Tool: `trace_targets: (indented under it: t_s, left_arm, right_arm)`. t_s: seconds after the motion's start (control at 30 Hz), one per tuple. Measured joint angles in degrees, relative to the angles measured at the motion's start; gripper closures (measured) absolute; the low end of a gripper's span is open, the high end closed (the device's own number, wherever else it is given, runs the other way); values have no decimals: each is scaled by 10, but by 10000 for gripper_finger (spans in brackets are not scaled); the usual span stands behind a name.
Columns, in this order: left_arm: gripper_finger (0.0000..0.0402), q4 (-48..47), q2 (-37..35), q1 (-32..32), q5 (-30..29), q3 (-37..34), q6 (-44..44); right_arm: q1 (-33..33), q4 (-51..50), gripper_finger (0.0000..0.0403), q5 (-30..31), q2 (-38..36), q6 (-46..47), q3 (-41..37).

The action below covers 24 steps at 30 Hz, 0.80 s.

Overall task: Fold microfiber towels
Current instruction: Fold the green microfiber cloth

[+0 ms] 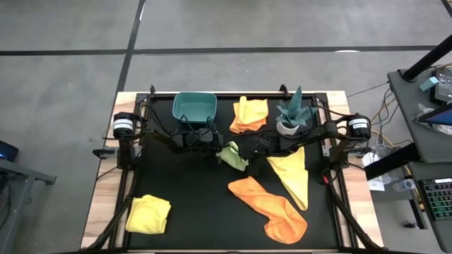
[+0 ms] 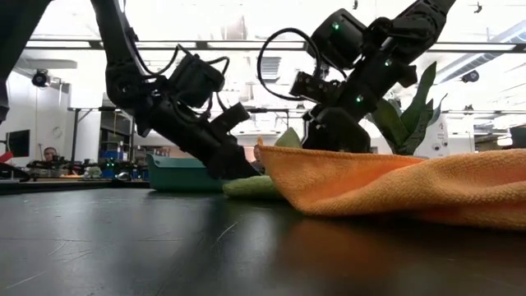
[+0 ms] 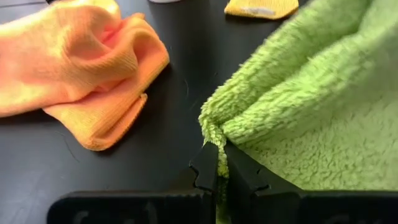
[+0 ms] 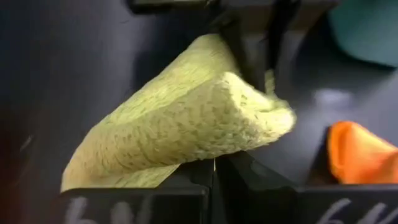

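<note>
A lime green towel (image 1: 233, 155) sits bunched at the table's middle, between my two grippers. My left gripper (image 1: 217, 146) comes in from the left and is shut on it (image 3: 219, 171). My right gripper (image 1: 248, 148) comes in from the right and is shut on it too (image 4: 214, 168). One orange towel (image 1: 272, 204) and a yellow towel (image 1: 291, 176) lie spread at the near right. A second orange towel (image 1: 248, 114) lies at the far side. Another yellow towel (image 1: 148, 214) lies folded at the near left. My left gripper pinches a bunched corner of the green towel (image 3: 214, 134) between its two fingers, slanting down from the table's left. The cloth fans out beyond the fingertips, and its lower part (image 2: 255, 187) rests on the table. My right gripper pinches an edge of the green towel (image 4: 208, 152) between its two fingers, slanting down from the table's right. The cloth rises from the fingers as a slack hump toward the left gripper. One layer or several, I cannot tell.
A teal bin (image 1: 194, 107) stands at the far side behind my left gripper, and a small potted plant (image 1: 293, 116) stands at the far right behind my right arm. Bare black table (image 1: 191, 190) shows at the near middle.
</note>
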Motion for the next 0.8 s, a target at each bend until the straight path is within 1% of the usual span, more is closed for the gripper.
trace_targets:
  t_s: [0.13,0.27,0.37,0.53,0.67,0.8]
  left_arm:
    - [401,1,8,-1,1,7,-3]
    - [395,-1,5,-1,8,9,-1]
    - [372,3,2,-2,15,9,0]
    - [320,3,2,-3,16,10,0]
    - [283,8,2,-4,16,11,0]
    - [256,16,2,-4,16,12,-1]
  right_arm:
    - [1,-26,394,40,-15,-2,0]
    - [2,-54,394,60,-33,7,0]
    - [5,-76,394,76,-44,15,0]
    - [10,-109,394,130,-78,37,0]
    - [16,-99,394,126,-113,53,0]
    - [19,-57,394,51,-122,67,0]
